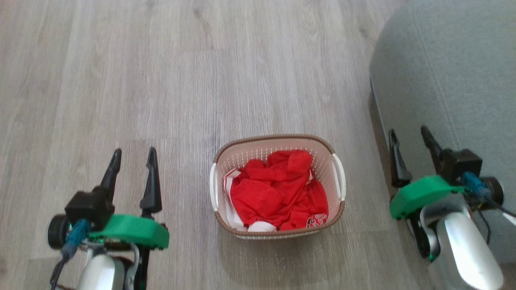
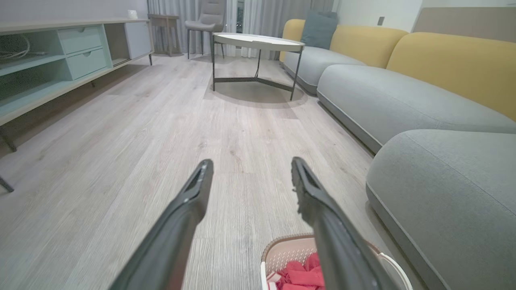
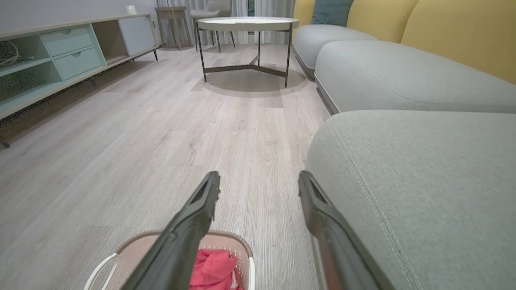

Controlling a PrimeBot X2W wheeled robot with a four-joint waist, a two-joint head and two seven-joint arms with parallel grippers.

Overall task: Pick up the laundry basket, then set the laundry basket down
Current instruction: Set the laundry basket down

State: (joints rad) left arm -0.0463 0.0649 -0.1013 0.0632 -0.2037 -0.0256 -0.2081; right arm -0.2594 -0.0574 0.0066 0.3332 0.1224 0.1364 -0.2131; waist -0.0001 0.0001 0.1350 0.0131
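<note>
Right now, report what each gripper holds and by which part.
Nothing is held. The left gripper and right gripper are both open, either side of the laundry basket, not touching it.

cream perforated basket (image 1: 258,155) with brown woven-look rim and white handles; red cloth (image 1: 278,189) with white trim. pale grey wood-grain floor (image 1: 201,80). grey sofa (image 1: 443,72), yellow backs. left gripper (image 1: 134,155), right gripper (image 1: 407,132): black jaws, green mounts.

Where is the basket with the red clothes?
In the head view the laundry basket sits on the floor between the left gripper and the right gripper, near the grey sofa.
</note>
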